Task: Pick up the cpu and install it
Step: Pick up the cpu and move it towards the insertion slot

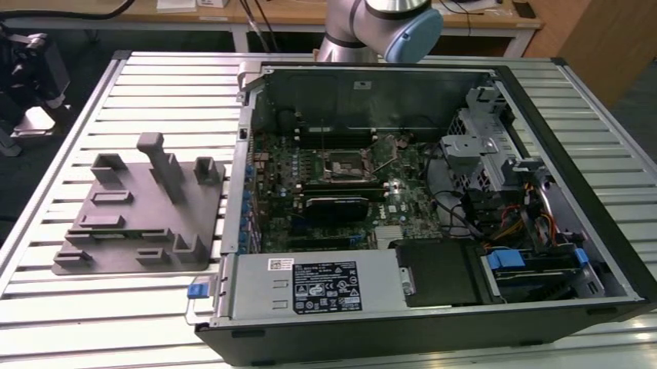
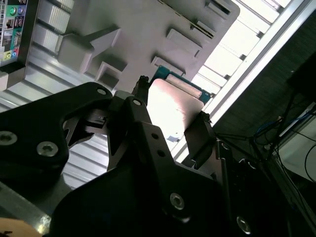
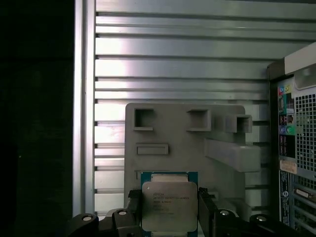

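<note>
The cpu (image 3: 169, 205) is a flat square chip with a silver top and a green rim. My gripper (image 3: 169, 210) is shut on it, one dark finger (image 3: 133, 210) against each side edge. In both wrist views the chip hangs well above the grey plastic tray (image 3: 182, 143). In the second wrist view the cpu (image 2: 170, 106) gleams between the fingertips (image 2: 202, 131) of the gripper (image 2: 173, 101). The exterior view has the black socket frame (image 1: 342, 163) on the motherboard inside the open computer case (image 1: 575, 138).
The grey tray (image 1: 144, 207) with upright blocks lies on the slatted metal table (image 1: 82, 307), at the exterior view's left of the case. The arm's base (image 1: 375, 23) stands behind the case. Cables, a drive cage and the power supply (image 1: 308, 288) crowd the case interior.
</note>
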{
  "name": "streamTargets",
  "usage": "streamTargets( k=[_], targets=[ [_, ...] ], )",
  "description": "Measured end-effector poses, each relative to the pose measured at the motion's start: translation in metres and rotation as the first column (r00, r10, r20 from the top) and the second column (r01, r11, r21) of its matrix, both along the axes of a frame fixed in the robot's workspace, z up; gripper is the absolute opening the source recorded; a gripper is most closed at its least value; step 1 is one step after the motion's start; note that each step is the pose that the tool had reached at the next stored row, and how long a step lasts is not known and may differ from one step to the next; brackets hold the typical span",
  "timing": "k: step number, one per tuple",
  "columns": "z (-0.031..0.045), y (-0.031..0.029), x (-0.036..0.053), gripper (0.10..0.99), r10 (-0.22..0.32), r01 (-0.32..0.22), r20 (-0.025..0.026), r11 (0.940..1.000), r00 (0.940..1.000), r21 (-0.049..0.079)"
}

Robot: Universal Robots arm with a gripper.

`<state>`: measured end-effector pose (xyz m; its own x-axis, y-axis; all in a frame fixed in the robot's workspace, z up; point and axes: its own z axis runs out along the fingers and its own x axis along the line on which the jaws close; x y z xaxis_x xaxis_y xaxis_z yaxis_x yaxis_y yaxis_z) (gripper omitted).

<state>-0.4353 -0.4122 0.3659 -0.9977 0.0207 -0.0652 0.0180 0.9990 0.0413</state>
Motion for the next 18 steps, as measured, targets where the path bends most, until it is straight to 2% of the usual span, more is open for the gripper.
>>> streamTargets(
  k=[18],
  targets=[
    [0.0308,0.0001,0.0000,0.541,0.000,0.000,0.0084,1.0000,1.0000,0.000]
  ],
)
